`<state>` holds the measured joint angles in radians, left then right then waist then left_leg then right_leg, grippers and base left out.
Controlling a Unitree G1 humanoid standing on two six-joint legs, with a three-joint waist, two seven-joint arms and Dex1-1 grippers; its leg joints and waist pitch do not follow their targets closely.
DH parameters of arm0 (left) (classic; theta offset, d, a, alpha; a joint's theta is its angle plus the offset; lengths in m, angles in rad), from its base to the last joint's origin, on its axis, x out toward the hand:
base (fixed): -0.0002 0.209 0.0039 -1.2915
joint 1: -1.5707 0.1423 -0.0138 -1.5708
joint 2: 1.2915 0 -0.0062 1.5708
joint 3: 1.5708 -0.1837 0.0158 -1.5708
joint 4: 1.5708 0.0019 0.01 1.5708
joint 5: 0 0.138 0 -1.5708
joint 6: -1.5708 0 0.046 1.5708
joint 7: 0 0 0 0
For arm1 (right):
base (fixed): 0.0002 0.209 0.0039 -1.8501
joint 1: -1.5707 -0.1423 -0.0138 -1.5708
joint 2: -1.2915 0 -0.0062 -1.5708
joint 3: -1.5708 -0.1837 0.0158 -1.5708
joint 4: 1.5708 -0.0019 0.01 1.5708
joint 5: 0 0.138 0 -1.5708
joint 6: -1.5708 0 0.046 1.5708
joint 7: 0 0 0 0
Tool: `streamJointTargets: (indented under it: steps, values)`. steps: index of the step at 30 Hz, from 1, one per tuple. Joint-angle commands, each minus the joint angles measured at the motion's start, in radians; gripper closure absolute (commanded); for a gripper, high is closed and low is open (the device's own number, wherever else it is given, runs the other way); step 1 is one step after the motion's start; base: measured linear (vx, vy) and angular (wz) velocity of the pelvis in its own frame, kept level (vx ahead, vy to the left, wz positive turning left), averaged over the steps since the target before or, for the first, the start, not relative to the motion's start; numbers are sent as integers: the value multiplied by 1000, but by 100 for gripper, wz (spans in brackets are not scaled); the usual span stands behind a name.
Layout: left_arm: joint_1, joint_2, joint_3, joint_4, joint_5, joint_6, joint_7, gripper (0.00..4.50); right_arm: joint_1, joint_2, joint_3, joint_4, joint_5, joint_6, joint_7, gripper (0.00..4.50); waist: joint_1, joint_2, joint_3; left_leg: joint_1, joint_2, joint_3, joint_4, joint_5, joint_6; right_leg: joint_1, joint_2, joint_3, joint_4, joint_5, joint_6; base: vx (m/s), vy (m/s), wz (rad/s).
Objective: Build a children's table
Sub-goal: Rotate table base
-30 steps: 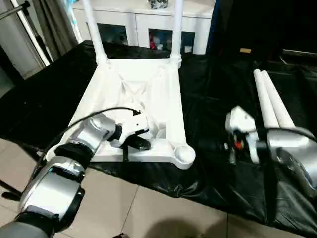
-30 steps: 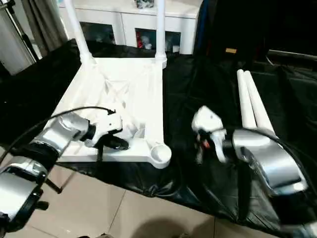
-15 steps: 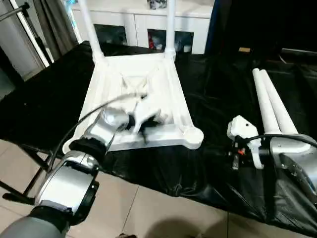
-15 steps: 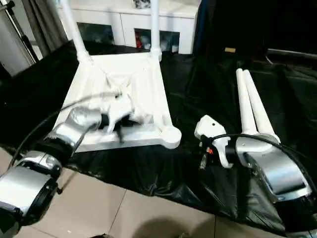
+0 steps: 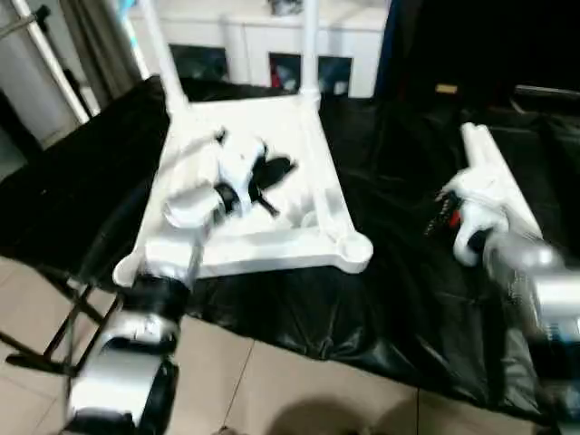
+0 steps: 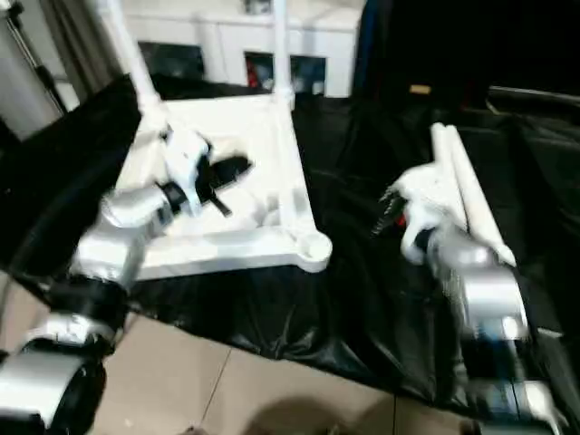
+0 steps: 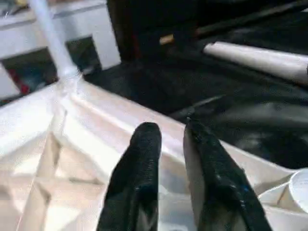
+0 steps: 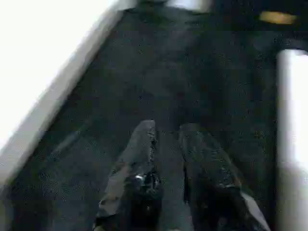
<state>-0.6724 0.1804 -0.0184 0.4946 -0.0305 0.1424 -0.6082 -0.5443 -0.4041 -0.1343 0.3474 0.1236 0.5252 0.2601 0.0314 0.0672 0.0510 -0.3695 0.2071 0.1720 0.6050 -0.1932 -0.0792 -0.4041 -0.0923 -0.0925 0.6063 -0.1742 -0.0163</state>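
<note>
Tabletop of white ribbed plastic lay inverted on the black-draped bench, two legs fitted. My left pincer hovered over it, slightly parted, empty. My right pincer, likewise slightly parted, neared two loose white tubular legs; I judged a mid-shaft grasp best.
</note>
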Motion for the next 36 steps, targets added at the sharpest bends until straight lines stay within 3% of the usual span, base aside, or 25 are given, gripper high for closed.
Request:
streamJointTargets:
  steps: [1, 2, 3, 5, 6, 7, 8, 9, 10, 12, 16, 23, 24, 30, 36]
  values:
    - [22, 12, -19, -53, 16, 32, 3, 321, -35, 0, -29, 87, -11, -39, -50, 330, -1, -22, -75, 3, 8, 1, -60, -115, 56, 59, -42, 38, -73, -222, -202, 0, 0, 0]
    - [53, 21, -26, -99, 18, 43, 5, 313, -78, 0, -39, 174, -19, -80, -76, 324, 1, -25, -76, 1, 6, 4, -57, -105, 62, 60, -41, 39, -70, -210, -204, 0, 0, 0]
    - [62, 24, -25, -112, 21, 48, 10, 309, -91, 2, -48, 197, -15, -79, -86, 315, 0, -22, -77, 1, 6, 5, -57, -99, 66, 59, -41, 39, -70, -201, -207, 0, 0, 0]
    - [89, 32, -22, -154, 24, 76, 17, 307, -120, 3, -57, 255, -17, -78, -106, 306, 2, -38, -77, -1, 5, 8, -54, -72, 84, 60, -38, 41, -66, -159, -213, 0, 0, 0]
    - [107, 39, -21, -181, 22, 93, 13, 284, -138, -2, -53, 295, -27, -88, -116, 288, 2, -38, -80, -1, 9, 5, -55, -65, 83, 62, -41, 41, -57, -144, -223, 0, 0, 0]
    - [130, 50, -22, -217, 25, 118, 13, 284, -164, -12, -45, 353, -36, -100, -116, 288, 0, -41, -80, -8, 8, 4, -54, -51, 87, 65, -43, 39, -52, -137, -231, 0, 0, 0]
    - [152, 64, -22, -255, 19, 144, 6, 273, -196, -28, -36, 421, -46, -122, -117, 277, 0, -46, -77, -5, 7, 8, -52, -56, 93, 59, -41, 41, -57, -143, -231, 0, 0, 0]
    - [152, 64, -22, -255, 19, 144, 6, 268, -196, -28, -36, 421, -46, -122, -117, 268, 1, -43, -79, -3, 7, 9, -50, -53, 93, 59, -41, 41, -53, -135, -236, 0, 0, 0]
    - [179, 86, -14, -300, 12, 167, -1, 268, -230, -45, -29, 490, -60, -147, -119, 268, 2, -60, -78, -2, 6, 13, -50, -49, 103, 56, -37, 43, -55, -123, -234, 0, 0, 0]
    - [205, 111, -8, -346, -1, 194, -21, 250, -262, -58, -31, 553, -66, -167, -124, 252, 8, -52, -80, -5, 8, 11, -49, -30, 110, 54, -40, 42, -45, -105, -247, 0, 0, 0]
    - [247, 173, 2, -439, -20, 244, -67, 212, -317, -83, -30, 665, -85, -221, -125, 216, 15, -54, -75, -6, 7, 13, -47, -34, 117, 48, -36, 42, -43, -87, -256, 0, 0, 0]
    - [305, 309, 37, -605, -50, 366, -128, 163, -392, -112, -11, 833, -127, -277, -138, 166, 30, -52, -71, -3, 10, 11, -50, -101, 75, 47, -40, 42, -39, -129, -259, 0, 0, 0]
    - [305, 309, 37, -605, -50, 366, -128, 157, -392, -112, -11, 833, -127, -277, -138, 150, 31, -52, -69, -3, 8, 12, -51, -105, 74, 45, -37, 42, -42, -135, -257, 0, 0, 0]
    - [354, 404, 66, -737, -101, 492, -188, 157, -425, -127, -25, 928, -131, -245, -129, 150, 41, -49, -69, -6, 9, 9, -50, -125, 52, 46, -39, 42, -36, -147, -255, 0, 0, 0]
    - [378, 460, 68, -816, -143, 557, -228, 157, -443, -139, -44, 969, -120, -208, -142, 150, 52, -47, -58, -2, 7, 9, -52, -206, 23, 37, -39, 42, -47, -242, -230, 0, 0, 0]
